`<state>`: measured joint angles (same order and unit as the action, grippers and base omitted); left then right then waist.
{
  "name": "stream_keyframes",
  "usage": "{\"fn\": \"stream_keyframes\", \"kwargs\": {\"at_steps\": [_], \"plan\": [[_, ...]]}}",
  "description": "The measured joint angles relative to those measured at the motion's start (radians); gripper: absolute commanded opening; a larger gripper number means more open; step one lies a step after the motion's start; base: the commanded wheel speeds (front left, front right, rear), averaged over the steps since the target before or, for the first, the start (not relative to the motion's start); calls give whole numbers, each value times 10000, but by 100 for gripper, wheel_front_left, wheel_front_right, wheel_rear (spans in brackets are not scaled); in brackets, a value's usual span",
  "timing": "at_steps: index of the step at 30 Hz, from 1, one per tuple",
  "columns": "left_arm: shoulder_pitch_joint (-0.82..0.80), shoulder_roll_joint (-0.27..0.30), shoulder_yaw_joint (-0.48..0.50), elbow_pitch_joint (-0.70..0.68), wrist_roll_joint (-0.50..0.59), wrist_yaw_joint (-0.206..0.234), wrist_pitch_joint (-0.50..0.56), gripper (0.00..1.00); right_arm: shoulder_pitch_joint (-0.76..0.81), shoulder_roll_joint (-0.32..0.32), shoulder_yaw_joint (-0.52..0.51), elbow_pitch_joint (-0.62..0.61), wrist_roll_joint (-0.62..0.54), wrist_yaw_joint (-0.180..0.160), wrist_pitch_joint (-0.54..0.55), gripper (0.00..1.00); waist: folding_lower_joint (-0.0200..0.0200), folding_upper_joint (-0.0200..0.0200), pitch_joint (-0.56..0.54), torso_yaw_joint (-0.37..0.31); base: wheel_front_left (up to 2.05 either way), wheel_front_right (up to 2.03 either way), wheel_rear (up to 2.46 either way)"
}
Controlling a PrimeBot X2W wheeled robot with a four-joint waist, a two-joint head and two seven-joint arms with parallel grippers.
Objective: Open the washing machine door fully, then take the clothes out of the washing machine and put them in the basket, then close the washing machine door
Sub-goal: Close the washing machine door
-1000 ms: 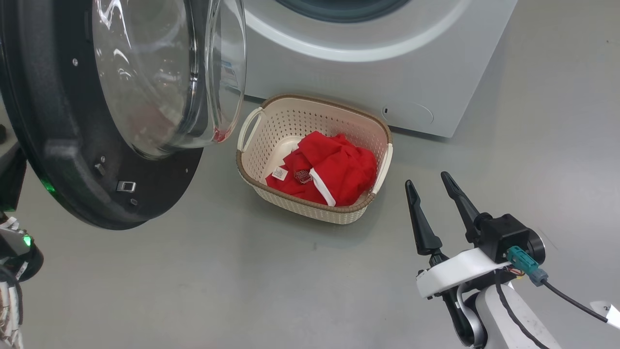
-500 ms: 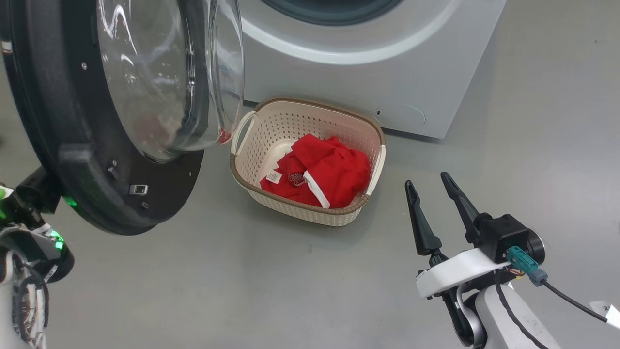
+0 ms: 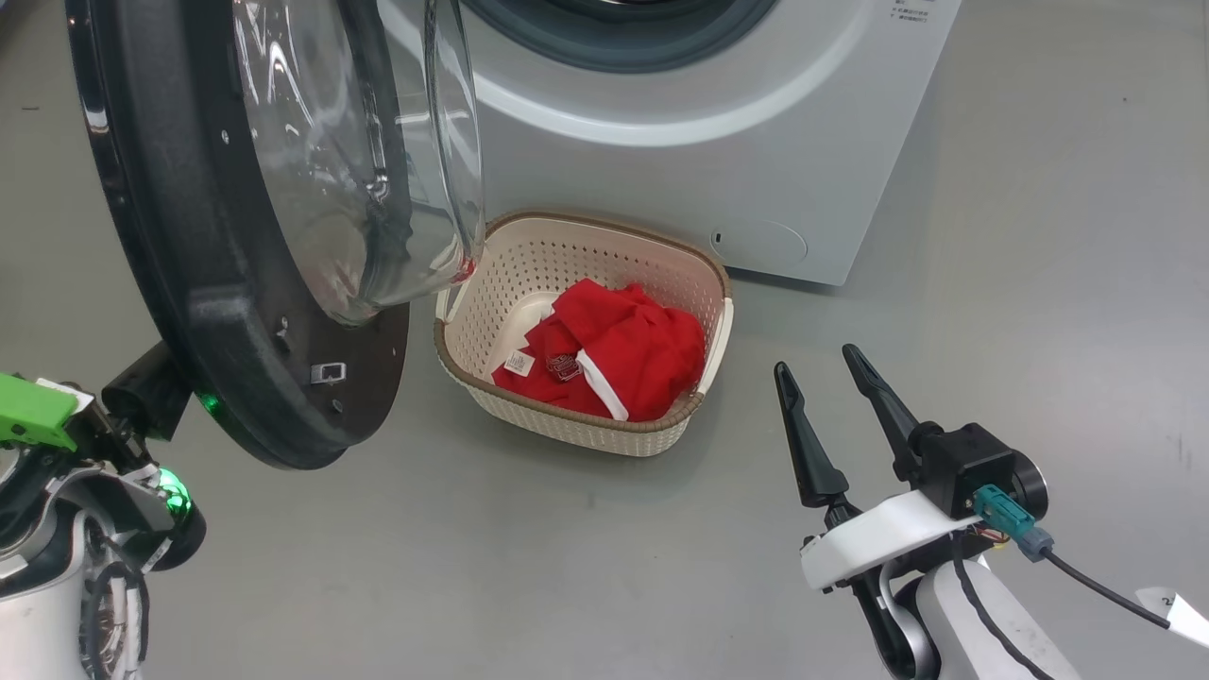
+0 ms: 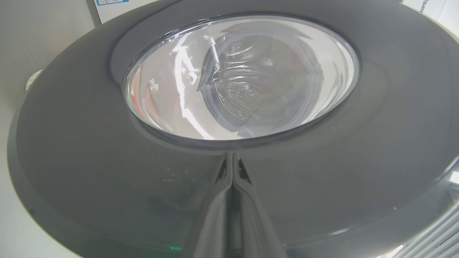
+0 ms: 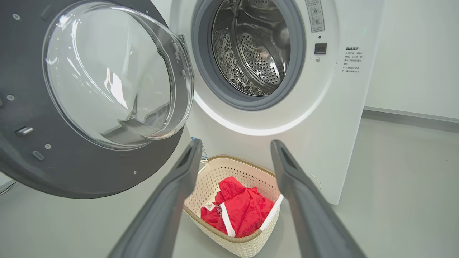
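Note:
The washing machine door (image 3: 170, 236) stands open at the left, its glass bowl (image 3: 340, 170) overhanging the basket's left side. My left gripper (image 4: 232, 157) is shut, its tips pressed on the door (image 4: 89, 161) just below the window. In the head view my left arm (image 3: 85, 472) reaches behind the door. The cream basket (image 3: 567, 430) sits on the floor before the washing machine (image 3: 661, 179) with the red clothes (image 3: 614, 354) inside. My right gripper (image 3: 814, 359) hangs open and empty to the basket's right. In the right wrist view the drum hole (image 5: 254, 46) looks bare above basket (image 5: 233, 172) and clothes (image 5: 244, 211).
Grey floor (image 3: 567, 567) spreads in front of and to the right of the machine. A small round flap (image 3: 760, 244) sits low on the machine's front. A white wall (image 5: 412, 53) runs behind on the right.
The door has swung partway toward the machine, with my left arm following behind it, and its glass now covers the basket's left handle. The head camera shifted. My right gripper stays as before.

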<state>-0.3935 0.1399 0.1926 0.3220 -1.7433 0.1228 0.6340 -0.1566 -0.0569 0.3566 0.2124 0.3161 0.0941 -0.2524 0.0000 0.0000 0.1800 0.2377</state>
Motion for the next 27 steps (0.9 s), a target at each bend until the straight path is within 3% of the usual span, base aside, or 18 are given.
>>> {"fn": "stream_keyframes", "kwargs": {"at_steps": [12, 27], "plan": [[64, -531, -36, -497, -418, 44, 25, 0, 2, 4, 115, -27, 192, -58, 0, 100, 0, 0, -136, -595, 0, 0, 0], [92, -729, -77, -731, -725, 44, -117, 0, 4, 4, 125, -136, 416, -251, 0, 100, 0, 0, -118, -1753, 0, 0, 0]]}}
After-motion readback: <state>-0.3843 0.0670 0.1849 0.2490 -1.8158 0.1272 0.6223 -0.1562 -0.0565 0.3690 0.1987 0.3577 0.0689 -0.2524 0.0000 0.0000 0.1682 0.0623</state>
